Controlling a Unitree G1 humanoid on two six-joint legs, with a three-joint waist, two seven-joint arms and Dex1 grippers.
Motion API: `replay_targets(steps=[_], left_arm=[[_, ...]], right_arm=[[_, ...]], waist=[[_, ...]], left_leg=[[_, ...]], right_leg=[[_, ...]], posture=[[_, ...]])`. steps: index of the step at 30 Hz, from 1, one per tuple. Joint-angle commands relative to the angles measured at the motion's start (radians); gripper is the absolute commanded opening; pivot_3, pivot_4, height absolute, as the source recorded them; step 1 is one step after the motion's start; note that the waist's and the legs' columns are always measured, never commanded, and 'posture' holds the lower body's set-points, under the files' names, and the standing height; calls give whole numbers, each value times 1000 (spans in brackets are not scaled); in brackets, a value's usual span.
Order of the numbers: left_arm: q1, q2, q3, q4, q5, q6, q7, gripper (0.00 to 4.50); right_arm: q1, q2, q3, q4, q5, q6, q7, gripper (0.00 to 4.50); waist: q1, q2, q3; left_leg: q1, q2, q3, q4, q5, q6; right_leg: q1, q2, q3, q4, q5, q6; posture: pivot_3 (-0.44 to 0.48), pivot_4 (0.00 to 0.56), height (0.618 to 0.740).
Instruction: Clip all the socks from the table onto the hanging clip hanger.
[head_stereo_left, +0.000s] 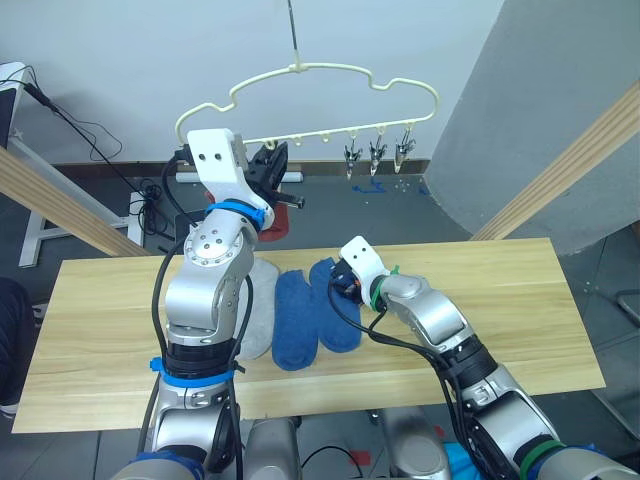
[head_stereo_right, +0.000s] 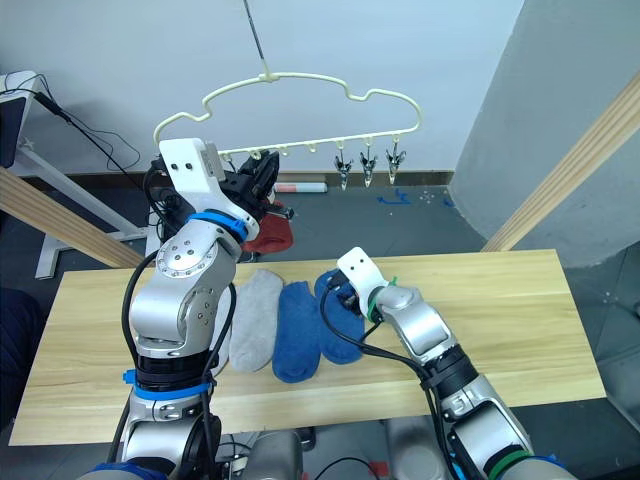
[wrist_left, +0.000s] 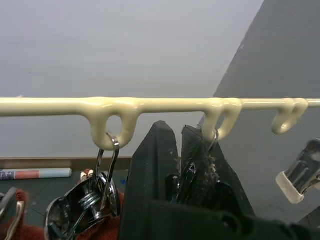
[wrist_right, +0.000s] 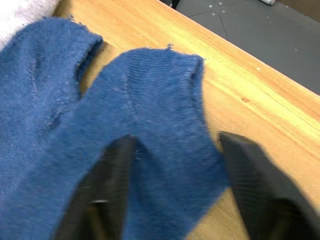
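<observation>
Socks lie side by side on the table (head_stereo_right: 520, 330): a grey sock (head_stereo_right: 252, 318) on the robot's left, then a blue sock (head_stereo_right: 297, 340), then a second blue sock (wrist_right: 150, 150) on the right, all touching or nearly touching along their long edges. More grey fabric shows beyond the left arm, but how many grey socks lie there cannot be told.

The clip hanger (head_stereo_left: 330, 80) hangs above and behind the table by its hook. Three metal clips (head_stereo_left: 377, 153) dangle empty near the right end of its bar. Toward the left end, a rust red sock (head_stereo_left: 278, 215) hangs from a clip (wrist_left: 92, 200), its fabric caught in that clip's metal.

The left gripper (wrist_left: 180, 165) is raised to the hanger bar, just beside the clip holding the red sock; its fingers are pressed close together around another clip hanging from the next loop of the bar.

The right gripper (wrist_right: 175, 160) is low over the second blue sock, fingers spread apart, one tip on the blue fabric and the other at the sock's edge by the bare wood.
</observation>
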Motion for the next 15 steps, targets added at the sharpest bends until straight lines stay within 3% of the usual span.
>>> replay_targets(steps=[1,4,15], left_arm=[[3,-1,-3,-40,6,-3,6,193],[2,-1,-3,-39,6,-3,5,193],[-11,-10,18,-34,-19,17,7,193]], right_arm=[[22,0,5,-14,-10,11,6,1057],[23,0,3,-14,-12,11,5,39],[31,-29,9,-50,-25,-34,26,39]], waist=[[0,0,0],[0,0,0],[2,0,0]], left_leg=[[0,0,0,0,0,0],[0,0,0,0,0,0],[0,0,0,0,0,0]], right_leg=[[0,0,0,0,0,0],[0,0,0,0,0,0],[0,0,0,0,0,0]], posture=[[-258,402,740],[-258,402,740],[-259,403,740]])
